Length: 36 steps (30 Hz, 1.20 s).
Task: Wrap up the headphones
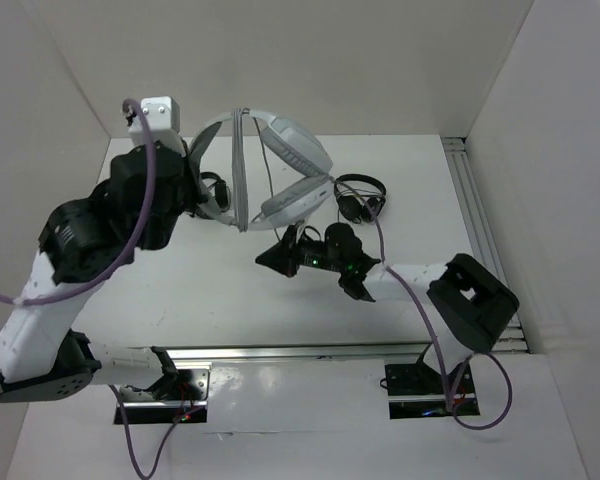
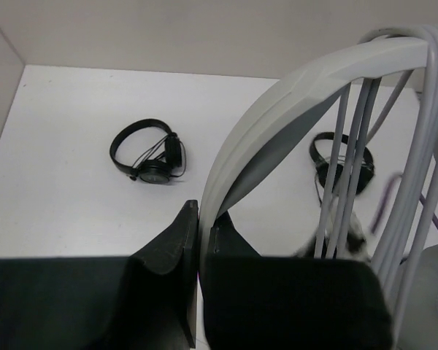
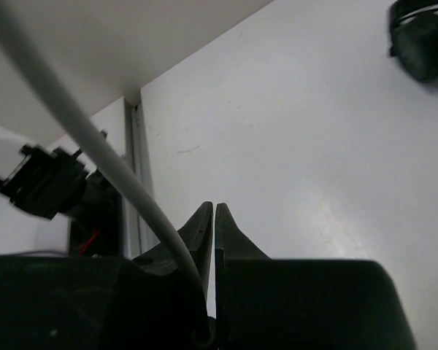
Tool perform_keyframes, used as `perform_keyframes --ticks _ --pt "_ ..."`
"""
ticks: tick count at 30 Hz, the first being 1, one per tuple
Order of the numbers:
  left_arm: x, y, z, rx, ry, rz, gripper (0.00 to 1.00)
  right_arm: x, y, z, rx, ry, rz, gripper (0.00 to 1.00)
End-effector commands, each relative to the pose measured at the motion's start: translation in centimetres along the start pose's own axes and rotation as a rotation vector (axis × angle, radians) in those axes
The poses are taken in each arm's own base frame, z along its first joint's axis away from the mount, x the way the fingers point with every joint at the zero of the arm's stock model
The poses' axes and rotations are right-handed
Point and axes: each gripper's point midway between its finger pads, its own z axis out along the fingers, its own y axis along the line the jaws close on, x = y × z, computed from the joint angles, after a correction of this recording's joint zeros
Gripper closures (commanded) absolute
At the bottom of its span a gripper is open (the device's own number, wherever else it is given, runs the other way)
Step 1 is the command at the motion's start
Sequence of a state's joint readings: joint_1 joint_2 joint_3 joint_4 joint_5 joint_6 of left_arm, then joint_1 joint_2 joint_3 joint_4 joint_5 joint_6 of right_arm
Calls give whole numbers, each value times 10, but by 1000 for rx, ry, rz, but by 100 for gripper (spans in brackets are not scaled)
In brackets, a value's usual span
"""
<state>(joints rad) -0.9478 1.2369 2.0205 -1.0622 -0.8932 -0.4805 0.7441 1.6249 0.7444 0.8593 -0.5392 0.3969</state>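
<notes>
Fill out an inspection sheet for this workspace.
Surface: white table.
Job's things: grey headphones lifted off it, thin grey cable looped over the headband.
Clutter: black headphones and a second black pair lying on the table.
End effectors: left end effector shut on the headband; right end effector apparently shut on the cable.
Cables: purple lead, loosely looped.
Surroundings: white walls, metal rail at the right.
</notes>
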Motion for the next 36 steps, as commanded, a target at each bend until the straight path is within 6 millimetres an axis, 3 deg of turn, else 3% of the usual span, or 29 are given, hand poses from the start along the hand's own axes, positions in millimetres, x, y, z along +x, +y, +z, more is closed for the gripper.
perform_keyframes --ticks 1,2,3,4,5,6,7,11,12,14,15,16,17,18,19,24,25,26,27,28,30,33,36 --pt "-26 -2 34 -99 -75 -255 100 14 42 -3 30 -6 -59 100" --pt "-30 -2 41 -103 -70 -276 100 12 57 -7 19 -14 -73 100" --pt "-18 -6 70 -130 -17 -261 100 24 63 -11 31 4 -76 100" --pt "-11 -6 82 -145 16 -263 100 30 71 -13 31 17 -95 100" --pt "-12 -11 93 -130 33 -272 100 39 97 -17 -2 41 -105 100" --pt "4 -5 117 -182 79 -258 100 43 102 -20 17 44 -115 100" --pt "8 -4 125 -195 90 -281 100 53 125 -21 -28 68 -141 100" --pt "45 5 157 -248 157 -291 100 59 163 -33 -109 123 -184 100" --pt "69 4 165 -242 220 -289 100 60 171 -34 -150 139 -182 100" --pt "84 10 165 -242 248 -320 100 62 190 -36 -236 175 -186 100" --pt "109 14 169 -264 288 -304 100 64 190 -34 -238 199 -199 100" --pt "111 15 171 -266 268 -311 100 58 188 -29 -204 237 -208 100" --pt "129 21 169 -299 291 -262 100 56 191 -26 -188 289 -242 100" --pt "124 22 166 -294 281 -268 100 62 193 -26 -197 298 -271 100" --pt "144 24 166 -310 317 -221 100 53 197 -25 -177 349 -298 100" --pt "190 23 159 -249 427 -75 100 39 183 -27 -103 577 -469 100" --pt "211 24 159 -236 476 -35 100 46 170 -24 -76 646 -473 100" --pt "221 15 156 -165 512 -32 100 52 162 -34 -55 733 -471 100" --pt "225 8 150 -88 521 14 100 35 164 -28 -60 723 -500 100" --pt "245 -8 148 26 559 12 100 44 156 -32 -35 794 -508 100" --pt "254 -22 139 160 572 35 100 33 151 -31 17 793 -560 100" --pt "271 -42 120 387 630 119 100 44 151 -42 32 870 -597 100" --pt "298 -51 98 473 757 204 100 59 150 -52 40 954 -611 100"
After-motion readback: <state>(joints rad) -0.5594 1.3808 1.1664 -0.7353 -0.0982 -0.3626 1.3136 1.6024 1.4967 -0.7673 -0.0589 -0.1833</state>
